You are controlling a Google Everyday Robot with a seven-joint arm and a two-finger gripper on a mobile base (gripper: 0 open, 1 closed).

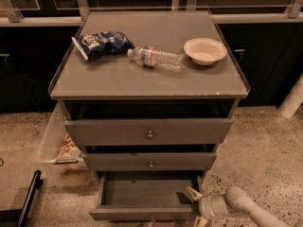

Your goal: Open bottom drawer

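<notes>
The grey cabinet has three drawers. The bottom drawer (142, 213) is pulled well out and its empty inside shows; its front lies along the lower edge of the view with the knob barely in view. My gripper (195, 207) is at the drawer's right front corner, at the end of the pale arm that comes in from the lower right. One finger (193, 194) points over the drawer's right wall and another (200, 220) sits lower, outside the front.
The top drawer (149, 132) and middle drawer (150, 162) stand slightly out. On the cabinet top lie a blue chip bag (102, 42), a plastic water bottle (155, 58) and a white bowl (204, 50). A clear bin (56, 141) stands at the left.
</notes>
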